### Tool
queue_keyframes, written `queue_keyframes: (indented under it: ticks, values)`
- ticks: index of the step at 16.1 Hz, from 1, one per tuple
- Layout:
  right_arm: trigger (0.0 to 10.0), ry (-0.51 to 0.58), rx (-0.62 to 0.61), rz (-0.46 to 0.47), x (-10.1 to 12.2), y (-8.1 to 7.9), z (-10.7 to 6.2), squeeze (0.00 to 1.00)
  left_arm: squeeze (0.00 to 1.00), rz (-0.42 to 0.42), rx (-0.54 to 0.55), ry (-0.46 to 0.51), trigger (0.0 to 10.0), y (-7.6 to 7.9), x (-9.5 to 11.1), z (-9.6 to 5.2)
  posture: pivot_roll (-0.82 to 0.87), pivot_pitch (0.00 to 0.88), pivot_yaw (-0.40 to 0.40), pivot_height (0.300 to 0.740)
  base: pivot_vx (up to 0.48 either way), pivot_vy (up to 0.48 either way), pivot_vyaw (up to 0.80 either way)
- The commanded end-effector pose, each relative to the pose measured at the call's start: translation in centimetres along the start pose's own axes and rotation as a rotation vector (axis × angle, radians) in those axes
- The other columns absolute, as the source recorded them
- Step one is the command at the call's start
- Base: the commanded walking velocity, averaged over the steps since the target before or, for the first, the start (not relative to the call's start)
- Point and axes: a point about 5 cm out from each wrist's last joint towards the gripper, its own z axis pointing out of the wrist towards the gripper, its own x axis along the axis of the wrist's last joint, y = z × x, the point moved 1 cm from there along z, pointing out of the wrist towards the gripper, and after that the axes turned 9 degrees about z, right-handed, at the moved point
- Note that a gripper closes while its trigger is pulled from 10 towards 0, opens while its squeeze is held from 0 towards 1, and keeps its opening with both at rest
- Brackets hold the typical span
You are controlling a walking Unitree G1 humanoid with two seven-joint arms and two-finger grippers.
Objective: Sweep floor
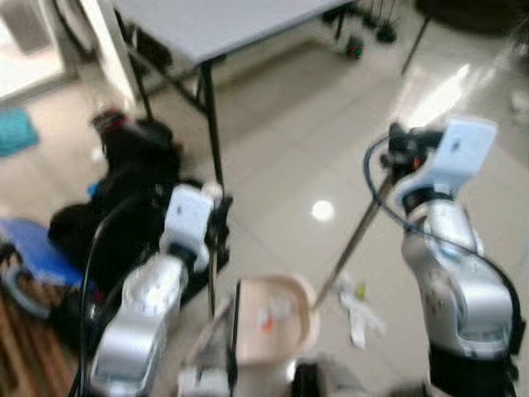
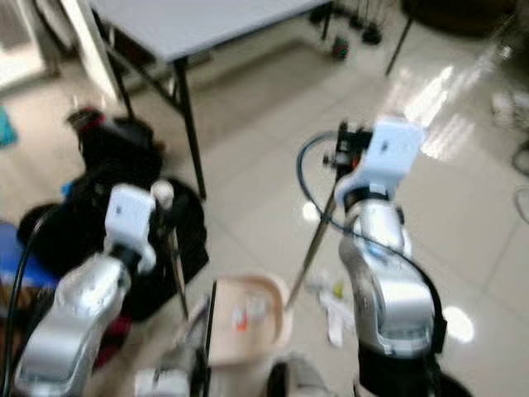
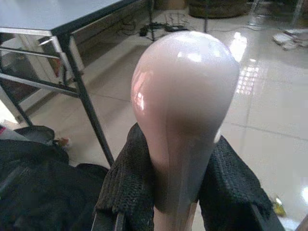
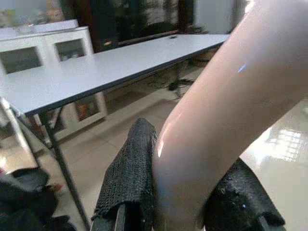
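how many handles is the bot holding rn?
2. The left pincer is shut on the broom handle, above the dustpan. The right pincer is shut on the dustpan handle, slanting down to the dustpan.

Dustpan (image 1: 277, 321) on floor (image 1: 281, 149) between both arms, litter (image 1: 359, 310) just right, table (image 1: 215, 25) behind, bags (image 1: 124, 207) left.

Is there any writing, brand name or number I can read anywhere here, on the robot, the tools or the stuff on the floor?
None can be read.
The dustpan holds small scraps with red marks, too blurred to tell whether they are print.
The crumpled wrappers on the floor beside the dustpan handle: any print is too blurred.
The left gripper and right gripper, each clamped on a pale handle, show no label.
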Motion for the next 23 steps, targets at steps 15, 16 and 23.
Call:
queue_keyframes:
  ticks: [15, 16, 23]
  values:
    - [10.0, 0.048, -0.051, 0.040, 1.9, 0.8, 0.0, 0.00, 0.00, 0.006, 0.004, 0.008, 10.0, -0.7, 0.6, 0.3, 0.08, 0.122, -0.023, 0.740, -0.119, 0.000, -0.52]
    - [10.0, 0.053, -0.054, 0.040, 2.1, 0.9, 0.1, 0.00, 0.00, 0.010, 0.006, 0.002, 10.0, -0.7, 0.5, 0.3, 0.08, 0.122, -0.021, 0.740, 0.000, 0.000, -0.80]
    - [10.0, 0.094, -0.034, 0.025, 4.1, 0.6, 0.6, 0.00, 0.00, 0.031, 0.012, 0.029, 10.0, -1.0, 0.7, 0.4, 0.07, 0.125, -0.018, 0.740, 0.000, 0.000, -0.69]
